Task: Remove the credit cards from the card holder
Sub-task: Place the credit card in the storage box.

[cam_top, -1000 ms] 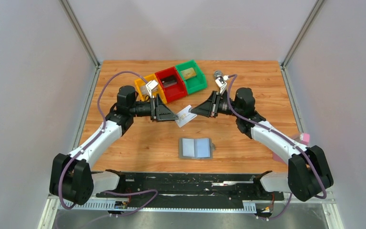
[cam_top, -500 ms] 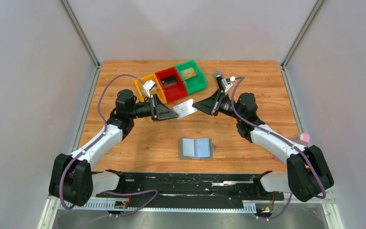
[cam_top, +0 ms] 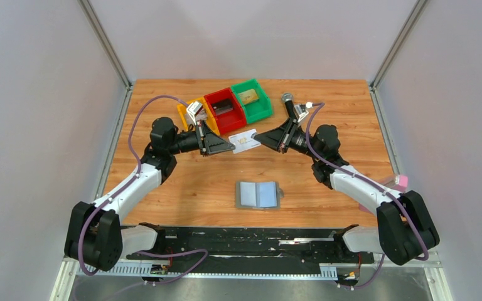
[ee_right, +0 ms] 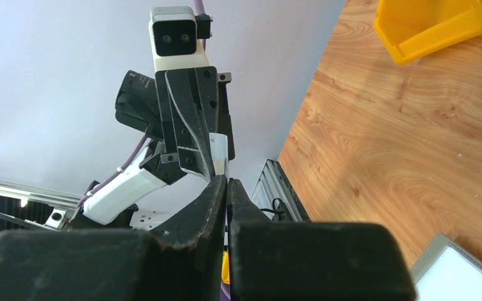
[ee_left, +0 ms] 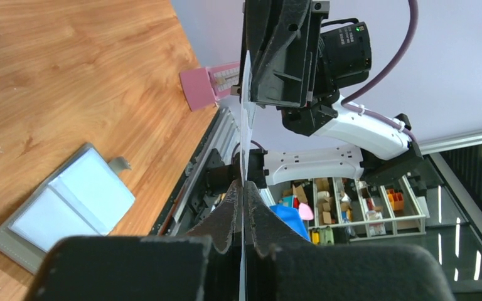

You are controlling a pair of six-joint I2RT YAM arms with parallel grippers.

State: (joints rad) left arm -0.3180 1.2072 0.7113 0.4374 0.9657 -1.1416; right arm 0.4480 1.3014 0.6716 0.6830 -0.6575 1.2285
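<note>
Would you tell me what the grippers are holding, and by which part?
One whitish card, held between them: the left gripper pinches its left end, the right gripper its right end.

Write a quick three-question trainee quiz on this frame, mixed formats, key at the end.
1. True or false: the card holder lies open on the table, with neither gripper touching it.
2. The white credit card is up in the air between the left gripper and the right gripper. Which is shut on it? A) left only B) right only C) both
3. Which colour of bin has a tan card in it?

Key: 1 true; 2 C; 3 the green bin.
</note>
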